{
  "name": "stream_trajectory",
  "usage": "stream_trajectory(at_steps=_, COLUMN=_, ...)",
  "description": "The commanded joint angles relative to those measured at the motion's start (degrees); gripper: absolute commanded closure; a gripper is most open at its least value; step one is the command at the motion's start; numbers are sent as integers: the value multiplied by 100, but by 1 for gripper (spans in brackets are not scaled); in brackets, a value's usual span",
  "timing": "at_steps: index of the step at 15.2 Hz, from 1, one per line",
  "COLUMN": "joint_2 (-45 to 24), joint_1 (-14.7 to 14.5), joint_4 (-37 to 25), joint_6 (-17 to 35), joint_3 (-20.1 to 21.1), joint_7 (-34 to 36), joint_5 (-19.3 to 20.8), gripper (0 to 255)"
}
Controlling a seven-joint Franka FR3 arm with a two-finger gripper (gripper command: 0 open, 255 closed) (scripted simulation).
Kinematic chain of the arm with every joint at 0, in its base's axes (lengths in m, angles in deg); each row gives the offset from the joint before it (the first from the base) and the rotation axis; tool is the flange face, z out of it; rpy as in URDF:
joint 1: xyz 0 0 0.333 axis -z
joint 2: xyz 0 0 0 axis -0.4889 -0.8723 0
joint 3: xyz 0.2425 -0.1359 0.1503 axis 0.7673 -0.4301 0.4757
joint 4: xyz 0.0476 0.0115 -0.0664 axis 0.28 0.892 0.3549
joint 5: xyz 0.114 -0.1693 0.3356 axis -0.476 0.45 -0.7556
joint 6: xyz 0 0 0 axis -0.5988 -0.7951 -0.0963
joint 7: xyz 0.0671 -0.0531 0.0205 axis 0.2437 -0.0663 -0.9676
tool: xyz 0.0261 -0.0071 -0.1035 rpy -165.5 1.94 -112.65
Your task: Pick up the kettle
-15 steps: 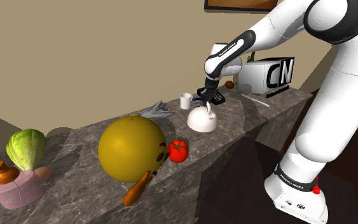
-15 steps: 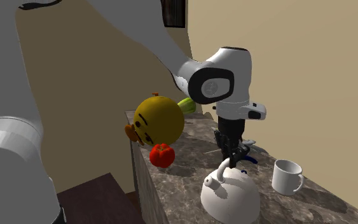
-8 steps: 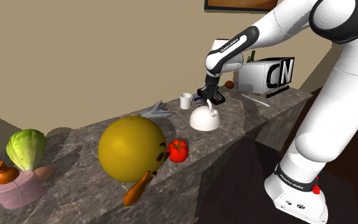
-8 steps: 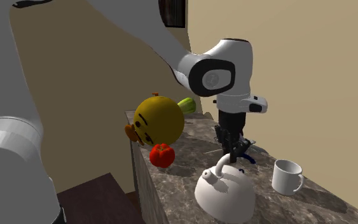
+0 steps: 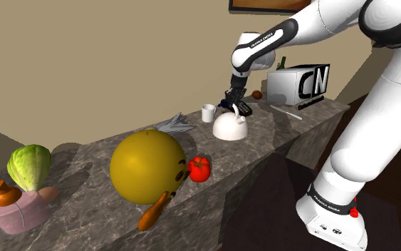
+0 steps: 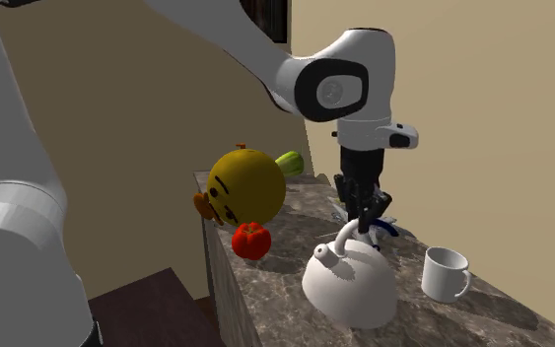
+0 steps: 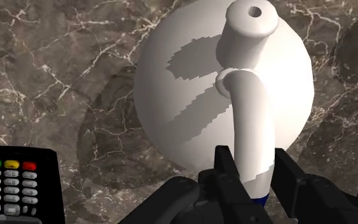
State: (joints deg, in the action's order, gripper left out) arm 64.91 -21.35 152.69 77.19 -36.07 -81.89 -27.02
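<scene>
Since a second ago, the round white kettle (image 6: 349,286) is being hoisted just off the dark marbled counter (image 6: 265,296), near the white mug (image 6: 446,273). Its arched handle (image 7: 254,127) is being clenched by the black gripper (image 6: 364,222). Lifting looks underway; a steady, higher raise is being called for next.

— What can't you make out?
— One end of the handle (image 7: 252,118) on the kettle (image 7: 177,89). My claw (image 7: 255,165) clasps it there and covers it. The remote (image 7: 18,184) on the tabletop (image 7: 56,76) is cut by the picture's edge.
— And farther off?
— A small brown thing (image 5: 257,93) left of the white box (image 5: 298,84), too small to name. The wall frame (image 5: 266,4) is cropped at the top.
</scene>
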Motion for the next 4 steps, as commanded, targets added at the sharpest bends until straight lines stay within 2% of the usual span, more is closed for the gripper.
stream_trajectory(at_steps=1, joint_2=87, joint_1=6, joint_4=-71, joint_6=-146, joint_3=-2, joint_7=15, joint_5=28, gripper=255)
stream_trajectory(at_steps=4, joint_2=129, joint_1=6, joint_4=-119, joint_6=-235, joint_3=0, joint_7=28, joint_5=42, gripper=255)
